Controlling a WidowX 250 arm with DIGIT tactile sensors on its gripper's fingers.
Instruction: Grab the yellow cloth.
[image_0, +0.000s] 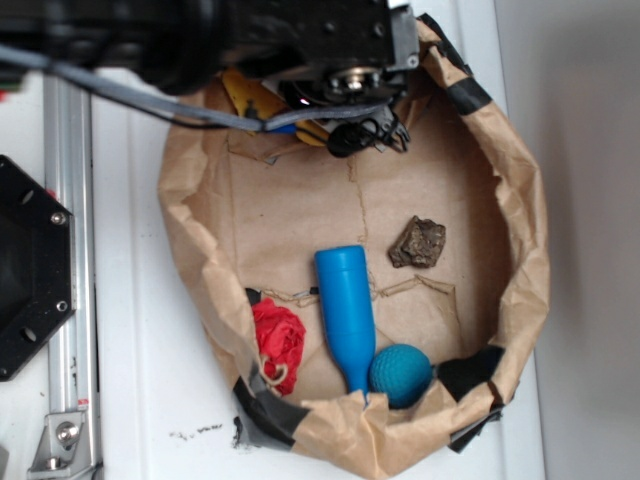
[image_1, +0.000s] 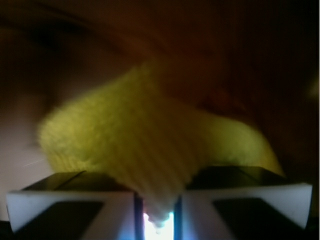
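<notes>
So the end effector (image_1: 155, 200) is already pinched nearly closed on a fold of the yellow cloth (image_1: 150, 145), which bunches up just ahead of it at the bag's (image_0: 520, 200) far edge.

The black arm (image_0: 200, 35) is reaching across the far edge of the paper bag, its wrist pointing downward. The gripper (image_1: 155, 210) is pinching a fold of the yellow cloth (image_1: 135, 140), its jaws standing nearly together.

Fuzzy yellow cloth (image_1: 145, 135), crinkled paper bag (image_0: 520, 200)
</notes>
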